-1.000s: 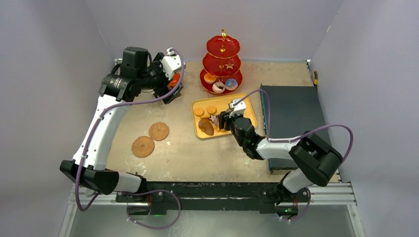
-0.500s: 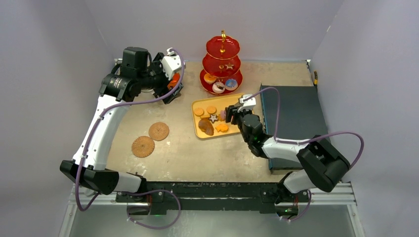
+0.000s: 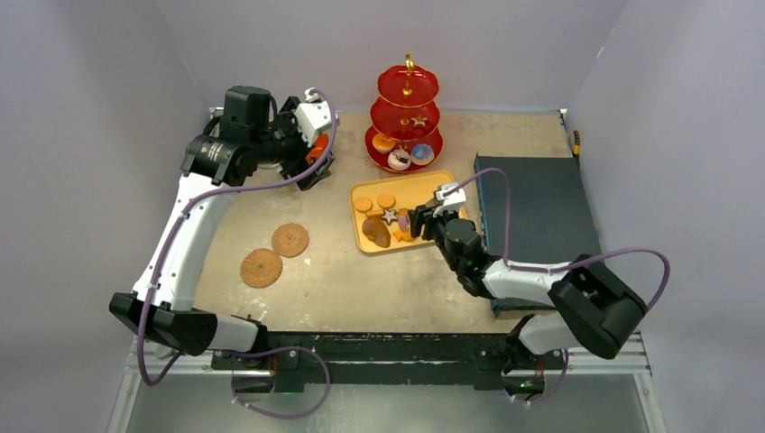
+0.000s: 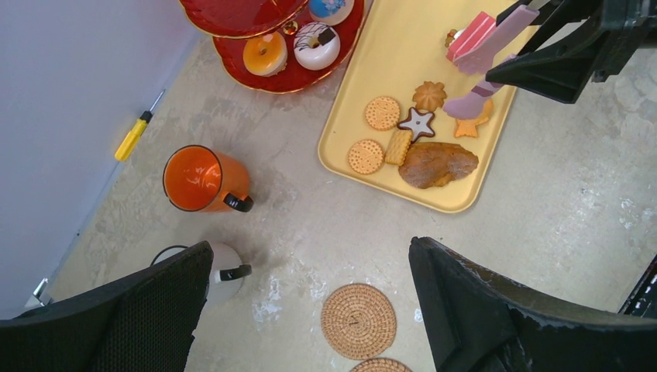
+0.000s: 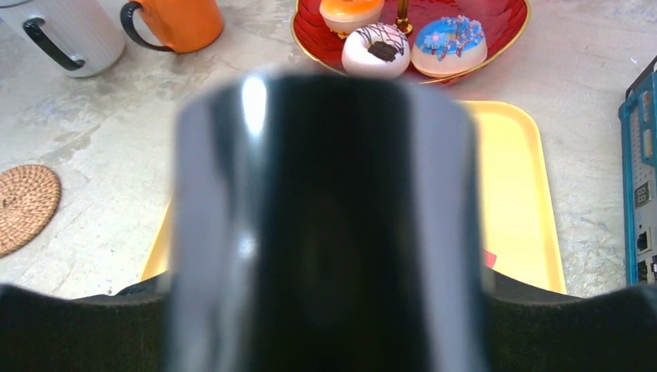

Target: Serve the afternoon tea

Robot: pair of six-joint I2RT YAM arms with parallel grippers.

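The red three-tier stand (image 3: 406,108) holds donuts (image 4: 317,45) on its bottom tier. On the yellow tray (image 3: 424,189) lie round biscuits (image 4: 382,112), a star (image 4: 417,122) and a croissant (image 4: 438,163). My right gripper (image 3: 419,219) holds lavender tongs (image 4: 484,46), whose arms stand spread over an orange star pastry (image 4: 474,124) at the tray's right side. In the right wrist view the tongs (image 5: 325,194) blur out the middle. My left gripper (image 4: 310,310) hangs open high above the orange mug (image 4: 203,178), the white mug (image 4: 221,271) and two coasters (image 4: 358,320).
A yellow screwdriver (image 4: 138,133) lies by the back wall near the mugs. A dark blue box (image 3: 537,216) takes up the table's right side, right next to the tray. Walls close in the table at the back and both sides.
The right arm's elbow has swung to the right while its gripper and the tongs stay over the tray's right half. The left arm has not moved.
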